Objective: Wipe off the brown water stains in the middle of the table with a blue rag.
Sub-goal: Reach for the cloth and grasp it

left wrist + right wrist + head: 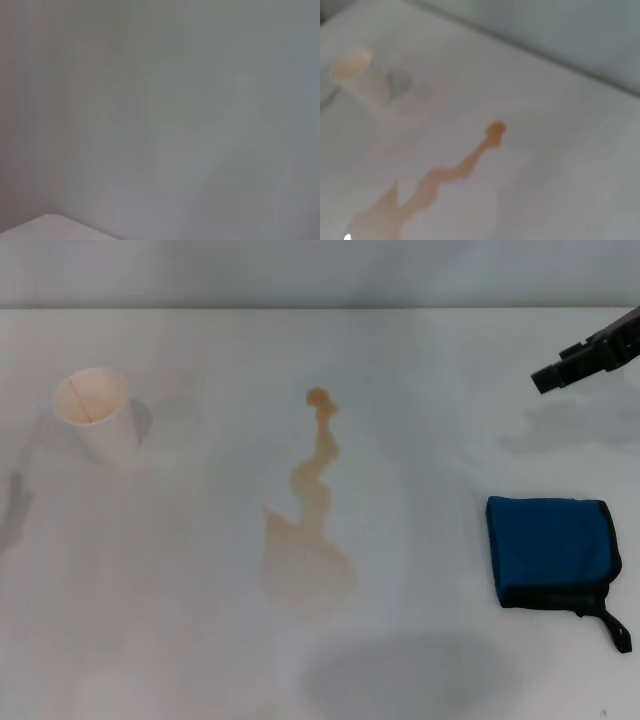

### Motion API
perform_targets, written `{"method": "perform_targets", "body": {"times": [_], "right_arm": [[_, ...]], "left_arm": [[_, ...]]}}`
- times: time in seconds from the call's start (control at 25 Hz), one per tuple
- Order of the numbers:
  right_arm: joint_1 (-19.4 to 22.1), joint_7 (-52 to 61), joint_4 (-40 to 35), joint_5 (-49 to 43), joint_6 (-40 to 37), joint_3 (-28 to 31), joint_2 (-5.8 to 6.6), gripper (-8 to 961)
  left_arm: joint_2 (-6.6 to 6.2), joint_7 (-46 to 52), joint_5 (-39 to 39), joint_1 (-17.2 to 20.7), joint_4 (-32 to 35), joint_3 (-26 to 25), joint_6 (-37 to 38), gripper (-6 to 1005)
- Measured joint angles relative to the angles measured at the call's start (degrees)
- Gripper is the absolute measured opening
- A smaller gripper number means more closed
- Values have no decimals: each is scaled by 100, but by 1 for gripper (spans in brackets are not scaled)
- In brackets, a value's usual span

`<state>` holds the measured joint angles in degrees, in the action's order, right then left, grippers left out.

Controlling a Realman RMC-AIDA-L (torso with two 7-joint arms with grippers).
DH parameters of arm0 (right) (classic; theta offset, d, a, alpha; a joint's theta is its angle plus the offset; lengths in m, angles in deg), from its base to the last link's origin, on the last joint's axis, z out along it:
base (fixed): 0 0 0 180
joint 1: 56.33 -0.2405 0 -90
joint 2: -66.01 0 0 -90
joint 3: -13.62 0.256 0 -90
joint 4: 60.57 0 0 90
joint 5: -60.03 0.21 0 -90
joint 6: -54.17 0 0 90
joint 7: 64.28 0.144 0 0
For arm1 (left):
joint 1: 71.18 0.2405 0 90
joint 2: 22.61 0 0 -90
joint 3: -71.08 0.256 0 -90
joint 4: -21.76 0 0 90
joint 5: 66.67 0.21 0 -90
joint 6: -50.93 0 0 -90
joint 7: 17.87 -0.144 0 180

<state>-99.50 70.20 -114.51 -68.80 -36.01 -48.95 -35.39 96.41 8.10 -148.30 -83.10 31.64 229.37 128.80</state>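
The brown water stains [308,530] spread across the middle of the white table [420,390] as a wide tan blob with a thin wavy tail running away from me; the right wrist view shows the stains [427,185] too. The blue rag [550,552], folded, black-edged with a loop tag, lies flat at the right, near the front. My right gripper [572,366] hangs above the table at the far right, behind the rag and apart from it. The left gripper is out of view.
A white paper cup [95,415] stands upright at the far left of the table, also seen as the cup [357,72] in the right wrist view. A grey wall [320,270] runs behind the table's far edge.
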Motion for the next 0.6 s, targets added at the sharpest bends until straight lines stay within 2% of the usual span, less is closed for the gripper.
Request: {"method": "perform_targets", "body": {"times": [0.12, 0.28, 0.36, 0.52, 0.6], "right_arm": [[-258, 304, -355, -667, -624, 6, -103, 689], [-520, 579, -787, -1600, -1317, 9, -370, 688], [-572, 679, -1057, -2090, -1537, 2, -585, 688], [-577, 925, -1563, -3002, -1834, -11, -1127, 688], [-533, 1179, -1749, -3264, -1919, -23, -1315, 688]], "left_arm": [[-1, -1, -6, -39, -64, 0, -6, 888], [-2, -2, -10, -80, -93, 0, -10, 887], [-2, -1, -12, -107, -106, 0, -10, 887], [-3, 11, -12, -161, -121, 0, -10, 887], [-3, 26, -12, -175, -121, 0, -8, 887]]}}
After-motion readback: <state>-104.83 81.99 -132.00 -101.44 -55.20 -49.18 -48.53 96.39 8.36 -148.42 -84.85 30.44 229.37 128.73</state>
